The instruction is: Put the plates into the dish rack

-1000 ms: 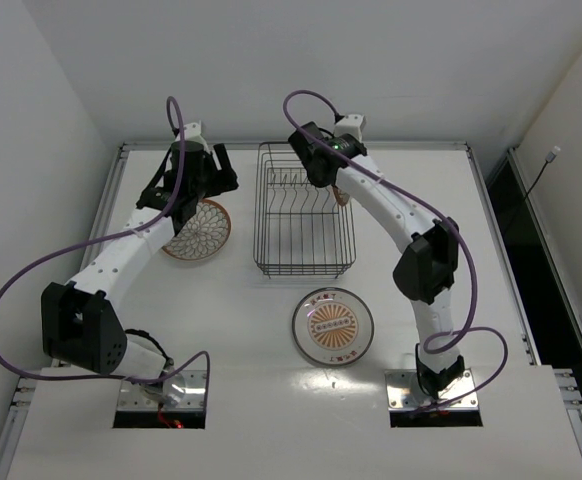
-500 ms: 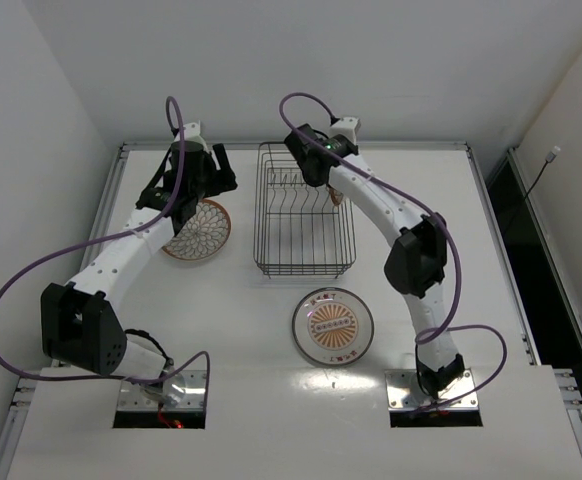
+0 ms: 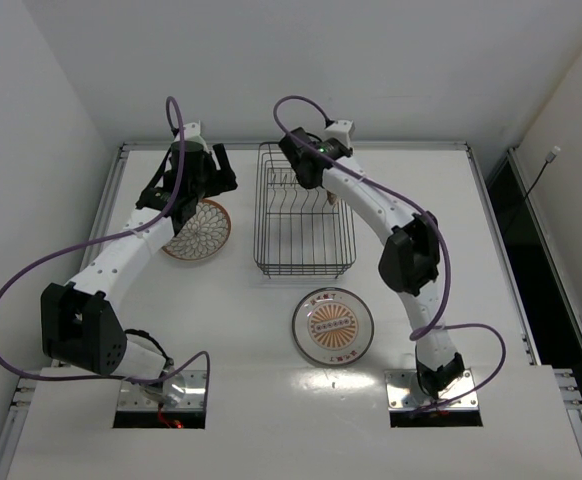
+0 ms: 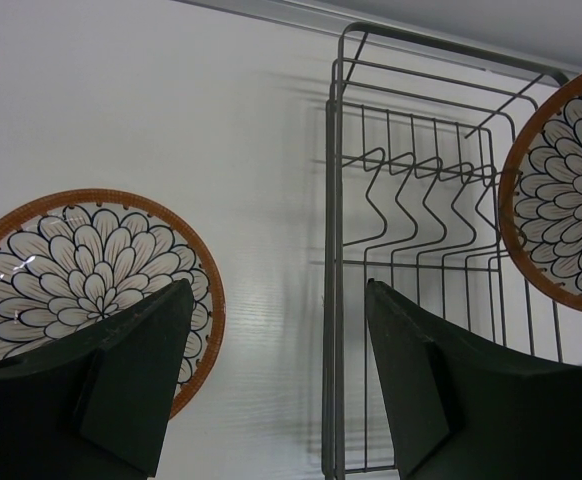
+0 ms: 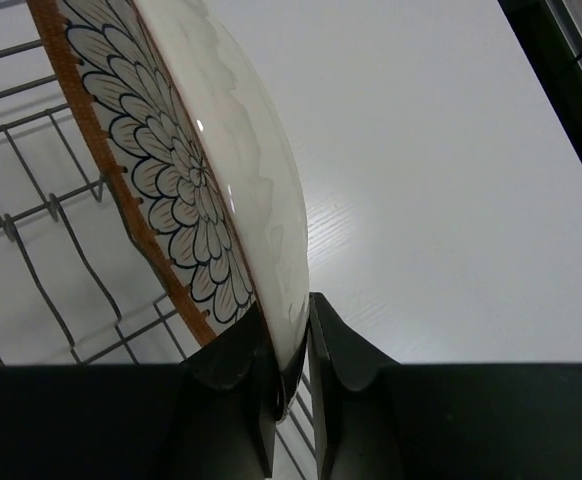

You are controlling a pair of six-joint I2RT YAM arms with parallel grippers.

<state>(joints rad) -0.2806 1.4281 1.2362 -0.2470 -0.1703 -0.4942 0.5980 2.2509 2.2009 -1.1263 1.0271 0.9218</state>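
The black wire dish rack (image 3: 303, 215) stands at the table's back middle. My right gripper (image 5: 291, 340) is shut on the rim of a petal-patterned plate (image 5: 221, 170) and holds it on edge over the rack's tines (image 5: 51, 225). This plate also shows in the left wrist view (image 4: 566, 200). In the top view the right gripper (image 3: 313, 172) is over the rack's back right part. My left gripper (image 4: 281, 330) is open and empty, above the gap between the rack (image 4: 421, 250) and a second plate (image 4: 81, 265), which lies flat left of the rack (image 3: 199, 232). A third plate (image 3: 333, 325) lies flat in front of the rack.
A metal rail (image 3: 291, 146) runs along the table's back edge, with white walls close behind and at the left. The table's right edge (image 3: 496, 240) drops to a dark gap.
My right gripper has moved left and a little to the front over the rack with the plate in it. The left arm has not moved.
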